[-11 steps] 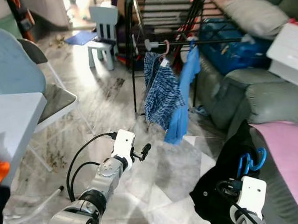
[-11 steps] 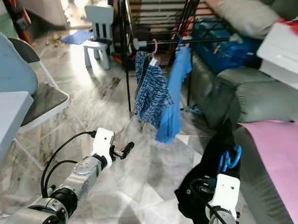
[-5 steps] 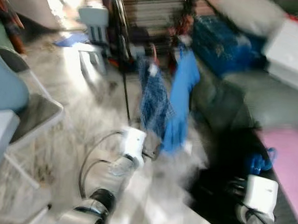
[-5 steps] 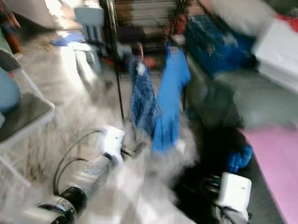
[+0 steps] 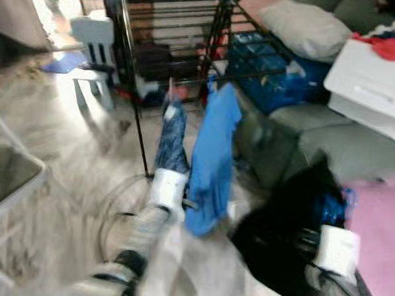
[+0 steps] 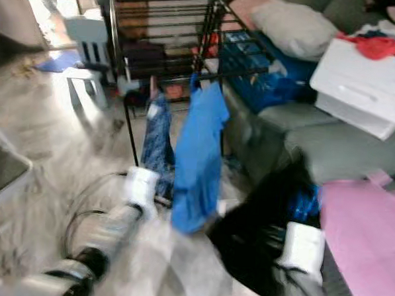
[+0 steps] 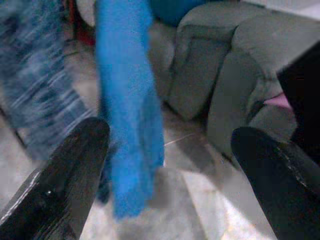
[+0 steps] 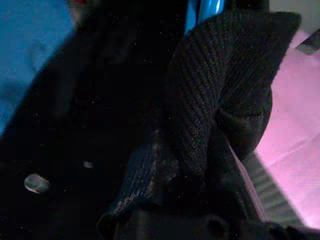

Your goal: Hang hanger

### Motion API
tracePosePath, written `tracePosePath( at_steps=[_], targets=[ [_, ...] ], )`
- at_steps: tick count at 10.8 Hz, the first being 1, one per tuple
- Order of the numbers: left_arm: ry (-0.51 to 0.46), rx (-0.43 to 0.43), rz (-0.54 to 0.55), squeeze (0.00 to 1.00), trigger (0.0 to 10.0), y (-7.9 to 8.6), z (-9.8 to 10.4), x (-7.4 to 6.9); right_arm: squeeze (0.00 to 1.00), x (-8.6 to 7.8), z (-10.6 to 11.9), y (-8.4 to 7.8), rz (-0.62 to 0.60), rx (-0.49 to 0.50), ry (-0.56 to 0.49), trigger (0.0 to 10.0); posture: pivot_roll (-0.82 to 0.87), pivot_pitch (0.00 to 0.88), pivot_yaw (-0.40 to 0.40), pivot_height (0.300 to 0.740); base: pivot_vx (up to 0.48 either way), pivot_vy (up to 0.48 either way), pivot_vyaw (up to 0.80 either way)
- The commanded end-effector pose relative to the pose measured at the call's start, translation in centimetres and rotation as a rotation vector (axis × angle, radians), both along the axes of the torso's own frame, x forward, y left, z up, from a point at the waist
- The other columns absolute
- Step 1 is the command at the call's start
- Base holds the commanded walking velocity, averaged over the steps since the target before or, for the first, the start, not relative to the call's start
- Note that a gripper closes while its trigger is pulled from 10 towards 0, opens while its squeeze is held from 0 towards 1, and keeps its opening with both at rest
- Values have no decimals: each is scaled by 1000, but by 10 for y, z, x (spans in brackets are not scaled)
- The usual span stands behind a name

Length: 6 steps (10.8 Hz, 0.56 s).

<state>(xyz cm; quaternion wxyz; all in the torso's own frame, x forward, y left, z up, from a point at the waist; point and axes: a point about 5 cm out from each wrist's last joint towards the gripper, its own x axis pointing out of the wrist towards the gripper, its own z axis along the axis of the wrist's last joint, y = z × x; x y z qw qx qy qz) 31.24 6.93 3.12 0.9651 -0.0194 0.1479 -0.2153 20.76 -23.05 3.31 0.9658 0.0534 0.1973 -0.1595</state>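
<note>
From the left eye view, blurred by motion, the robot faces a black drying rack (image 5: 184,28) standing on the marble floor (image 5: 71,154) in front of a grey sofa (image 5: 330,142); a blue shirt (image 5: 210,158) and a checked blue garment (image 5: 171,143) already hang from the rack's front bar, while the left tool (image 5: 189,204) reaches out low, just beside the blue shirt's hem. At the lower right, the right arm carries a black garment (image 5: 280,218), with the blue hanger (image 5: 333,205) showing against the cloth near the wrist. The right eye view gives the same layout, with a white box (image 6: 367,77) on the sofa and a pink sheet (image 6: 358,242) beside the right arm. In the left wrist view, the left tool's two black fingers (image 7: 60,175) stand wide apart with nothing between them, the blue shirt hanging ahead. In the right wrist view, dark knitted cloth covers the right tool, so whether it is clamped cannot be told; a strip of blue hanger peeks above the cloth. By these pictures the hanger is not yet on the rack: the robot seems to be approaching, and lifting the hook onto a free stretch of bar remains.
</note>
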Motion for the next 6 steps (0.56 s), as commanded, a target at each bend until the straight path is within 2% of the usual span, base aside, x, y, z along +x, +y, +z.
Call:
tracePosePath(
  at_steps=[1,6],
  targets=[
    [-12,27,23,0,10000,13,3,5,0,9,11,8,33,9,-57,10000,-109,0,7,740,480,0,0],
    [-12,27,23,0,10000,13,3,5,0,9,11,8,33,9,-57,10000,-109,0,7,740,480,0,0]
  ],
)
